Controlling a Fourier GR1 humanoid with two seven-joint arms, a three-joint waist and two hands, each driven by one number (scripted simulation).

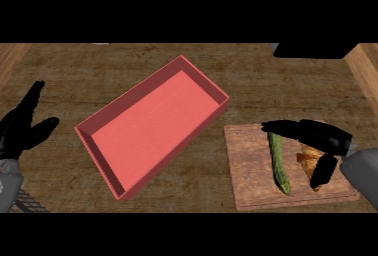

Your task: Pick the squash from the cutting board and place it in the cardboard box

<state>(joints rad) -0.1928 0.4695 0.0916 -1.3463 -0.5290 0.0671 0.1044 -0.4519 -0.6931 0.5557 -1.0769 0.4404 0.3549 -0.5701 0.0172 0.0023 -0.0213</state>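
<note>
- Two things lie on the cutting board (255,192) at the lower right of the frame: a long green squash (278,162) running up and down the board's middle, and an orange-brown item (308,157) just to its right, largely hidden under the hand.
- The right hand (319,135) sits over the upper right part of the board, fingers pointing left across the squash's top end and the thumb hanging down beside the orange-brown item. The fingers look partly curled and close together; whether they already pinch the squash I cannot tell, since the hand covers the contact.
- The step in hand looks like the grasp. To do it well, I judge the fingers should close on the thin green body alone, clear of the neighbouring item, and lift straight up before swinging left.
- The left hand (26,127) rests at the left edge, fingers straight and upward, holding nothing.
- Farther up, in the centre, the red open box (111,185) lies at a slant, well apart from the squash.
</note>
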